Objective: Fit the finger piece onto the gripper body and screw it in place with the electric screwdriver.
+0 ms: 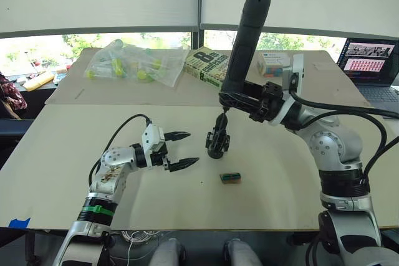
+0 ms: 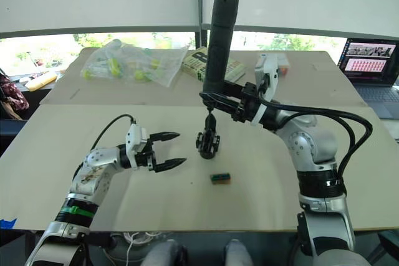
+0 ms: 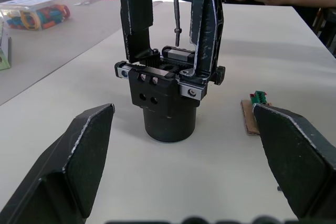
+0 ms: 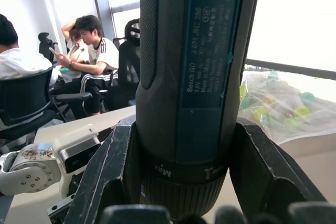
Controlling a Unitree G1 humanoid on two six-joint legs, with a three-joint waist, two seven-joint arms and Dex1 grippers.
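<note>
We see the gripper body (image 1: pixel 217 142) standing upright near the middle of the pale surface (image 1: pixel 280 197), its two black fingers rising from a round base, and we cannot tell whether either of these is the finger piece of the task, nor whether it is screwed down. The right gripper (image 1: pixel 240 99) has its fingers clamped around the lower barrel of the electric screwdriver (image 1: pixel 245 45), which stands nearly upright with its rounded end high; its thin metal bit (image 3: pixel 175 9) comes down between the two upright fingers of the gripper body, though the tip's contact is hidden behind the linkages. The left gripper (image 1: pixel 182 150) hovers just left of the gripper body, its fingers spread wide and empty, pointing toward it. A small green-and-brown block (image 1: pixel 230 178) lies on the surface just near and right of the gripper body. On the far part of the surface sit a clear plastic bag (image 1: pixel 134 63) of yellow-green items, a book (image 1: pixel 209 65) partly blocked by the screwdriver, and a small box (image 1: pixel 274 62). A laptop (image 1: pixel 369 60) is cut off at the far right edge. In the right wrist view people (image 4: pixel 92 66) sit in office chairs.
</note>
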